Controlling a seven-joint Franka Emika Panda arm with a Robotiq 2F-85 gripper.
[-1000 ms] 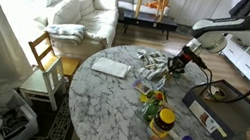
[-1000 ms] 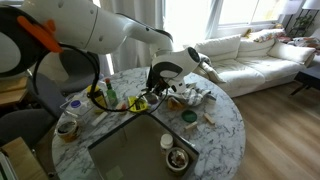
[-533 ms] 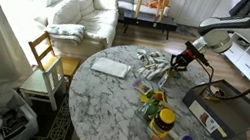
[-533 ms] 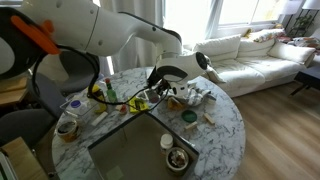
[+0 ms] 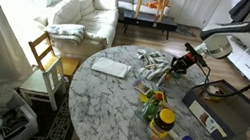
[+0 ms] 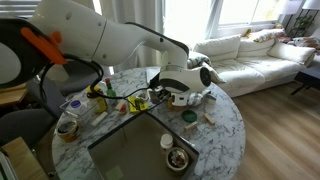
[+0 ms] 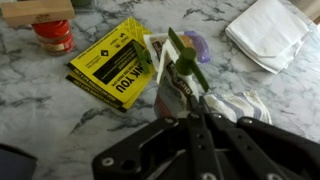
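Observation:
My gripper (image 7: 190, 100) is shut, and a white labelled pouch (image 7: 184, 58) pokes out from between its tips. It hovers low over the marble table (image 5: 109, 108), next to a yellow packet (image 7: 113, 66). A striped cloth (image 7: 245, 104) lies just to one side, and a small purple thing (image 7: 197, 44) sits beyond the pouch. In both exterior views the gripper (image 5: 179, 65) (image 6: 168, 92) hangs over the clutter near the table's middle.
A red-lidded jar (image 7: 54, 36), a wooden block (image 7: 36, 10) and a white folded cloth (image 7: 268, 32) lie farther off. A white napkin (image 5: 110, 67), a yellow-lidded jar (image 5: 162, 122) and a dark tray (image 6: 130, 148) share the table. A chair (image 5: 45, 62) and a sofa (image 5: 78, 12) stand beyond.
The arm has shifted slightly while the gripper stays shut over the same cluttered spot.

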